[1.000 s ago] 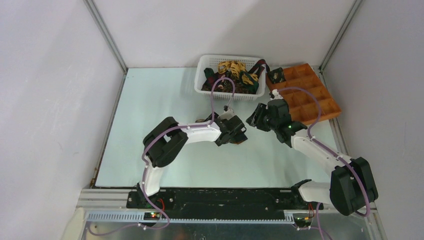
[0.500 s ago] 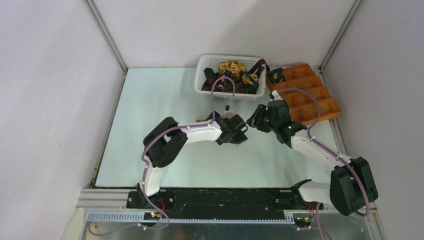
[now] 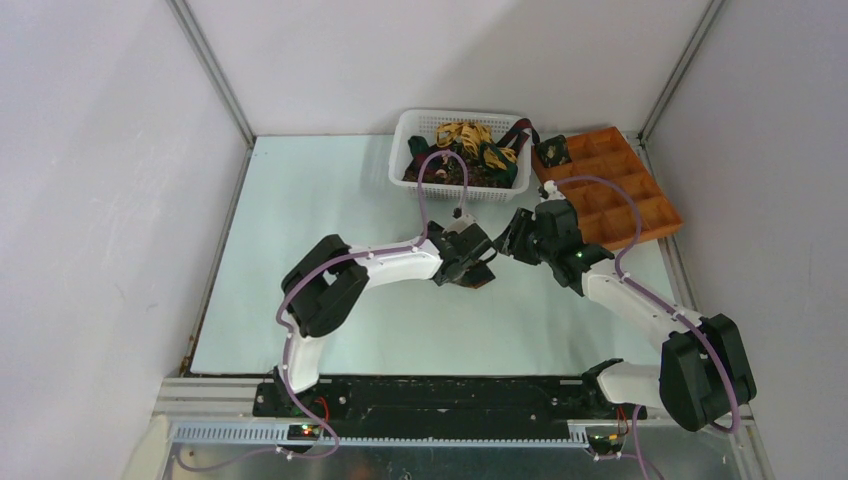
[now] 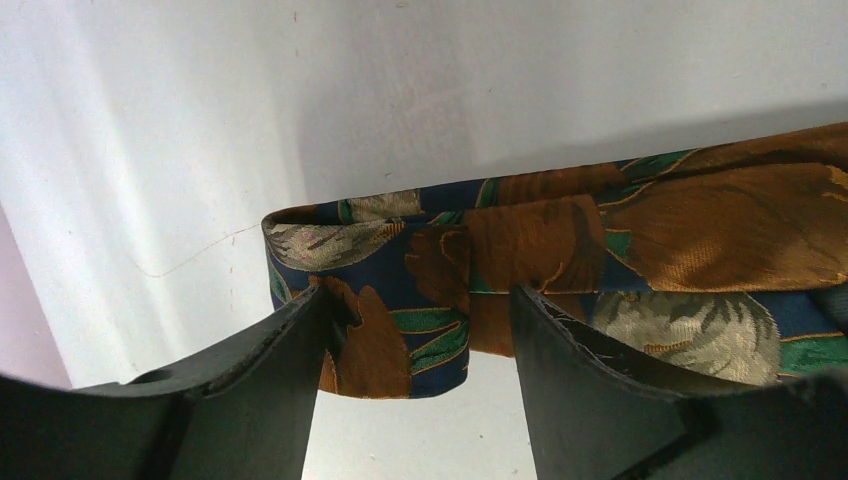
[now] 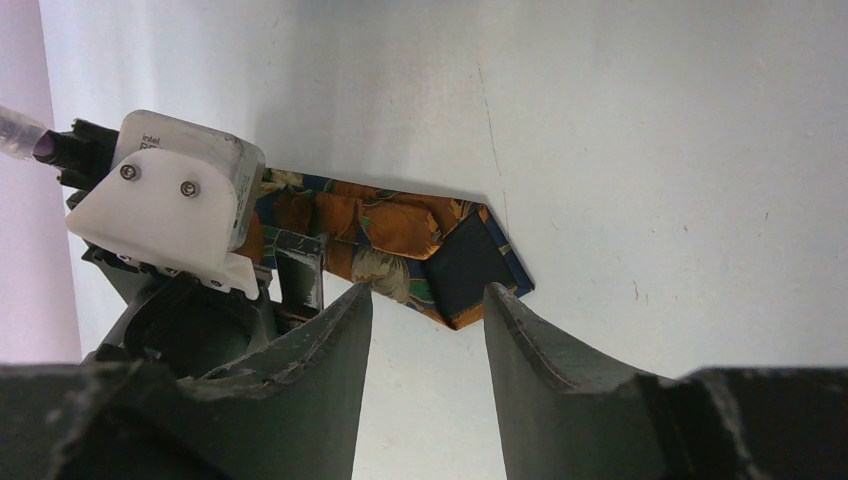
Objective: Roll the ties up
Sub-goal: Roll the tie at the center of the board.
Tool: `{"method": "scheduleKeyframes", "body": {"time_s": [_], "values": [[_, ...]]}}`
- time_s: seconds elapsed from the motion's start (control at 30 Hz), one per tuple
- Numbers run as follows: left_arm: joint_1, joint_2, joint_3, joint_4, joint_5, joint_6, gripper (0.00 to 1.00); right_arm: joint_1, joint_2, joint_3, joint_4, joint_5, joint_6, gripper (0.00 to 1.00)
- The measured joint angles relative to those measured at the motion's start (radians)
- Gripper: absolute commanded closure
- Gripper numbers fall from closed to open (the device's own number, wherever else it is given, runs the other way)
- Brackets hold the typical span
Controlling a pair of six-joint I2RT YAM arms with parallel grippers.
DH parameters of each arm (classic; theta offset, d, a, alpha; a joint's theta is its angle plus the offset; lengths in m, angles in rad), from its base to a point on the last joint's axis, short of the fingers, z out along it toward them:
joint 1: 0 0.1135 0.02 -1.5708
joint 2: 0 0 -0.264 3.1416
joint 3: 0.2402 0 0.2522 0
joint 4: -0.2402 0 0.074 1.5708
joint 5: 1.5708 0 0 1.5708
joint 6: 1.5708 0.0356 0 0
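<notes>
Pale green tabletop [image 3: 300, 250] within white walls. A dark blue fabric necktie with a brown-and-green leaf pattern [image 4: 560, 250] lies near centre, one end folded over. The left gripper [image 4: 415, 300], at its 9 o'clock, straddles the fold, jaws apart, grasping nothing. The right gripper [image 5: 425, 298], at 2 o'clock, hovers released above the pointed end. Rolling appears barely begun; next, the fold needs pinching and turning. Count: one loose necktie, one dark rolled coil [image 3: 552, 150] in the orange-brown compartment tray [image 3: 640, 185] at 1 o'clock, and an uncountable heap [image 3: 470, 140] in the white plastic basket [image 3: 405, 135] at 12 o'clock.
</notes>
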Motion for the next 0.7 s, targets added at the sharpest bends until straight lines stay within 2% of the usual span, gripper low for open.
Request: {"method": "scheduleKeyframes", "body": {"time_s": [0.47, 0.7], "values": [[0.019, -0.061, 0.0, 0.001, 0.113, -0.04, 0.3, 0.0, 0.021, 0.0, 0.009, -0.002, 0.0, 0.52], [0.061, -0.187, -0.003, 0.032, 0.147, -0.053, 0.23, 0.007, 0.101, 0.0, 0.08, -0.042, 0.001, 0.5]]}}
